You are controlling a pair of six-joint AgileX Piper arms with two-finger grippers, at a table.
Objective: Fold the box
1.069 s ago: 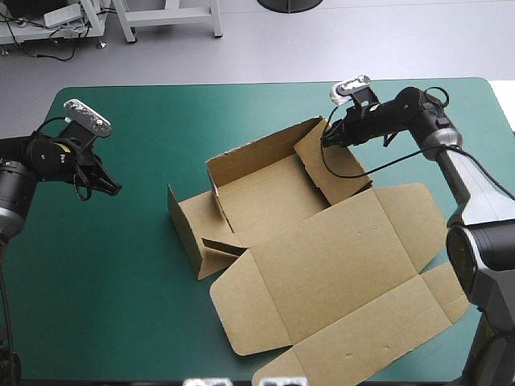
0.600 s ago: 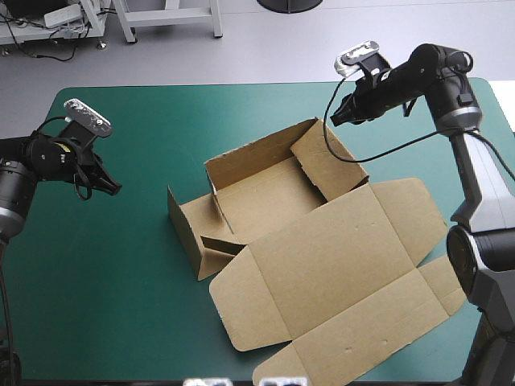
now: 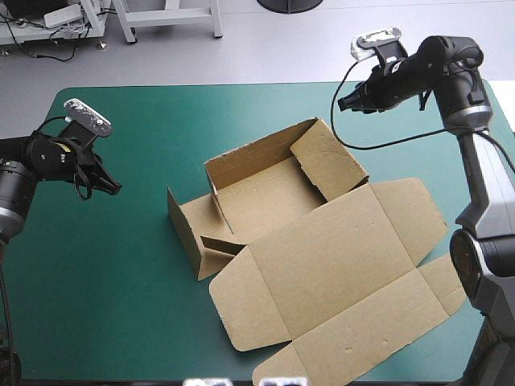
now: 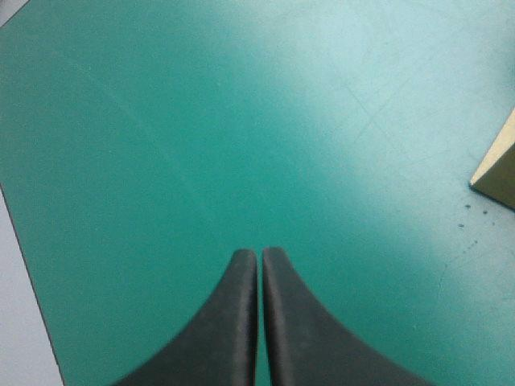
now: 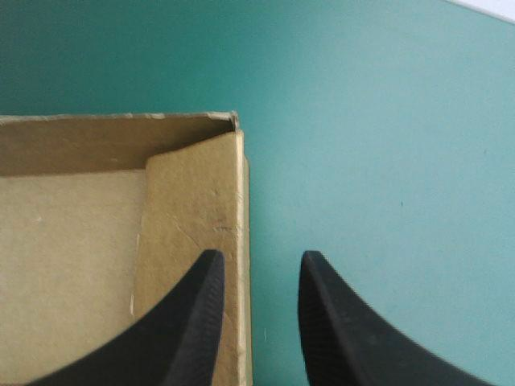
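Observation:
The brown box (image 3: 273,193) lies mid-table, partly formed. Its far wall and left wall stand up, a side flap (image 3: 326,157) leans over the tray's right end, and the wide lid panel (image 3: 338,265) lies flat toward the front right. My right gripper (image 3: 344,103) hangs open in the air beyond the box's far right corner and holds nothing. In the right wrist view the right gripper (image 5: 257,261) has that corner of the box (image 5: 193,185) below and ahead of it. My left gripper (image 3: 109,186) is shut over the bare cover, well left of the box. In its own view the left gripper (image 4: 259,254) sees only a corner of the box (image 4: 499,169).
The teal-green cover (image 3: 129,281) is bare to the left of the box and along the far edge. The lid's flaps (image 3: 447,289) reach close to the table's right and front edges.
My right gripper has risen and drawn back from the box's far right flap, toward the table's far right corner. The flap stays leaning inward. The left arm has not moved.

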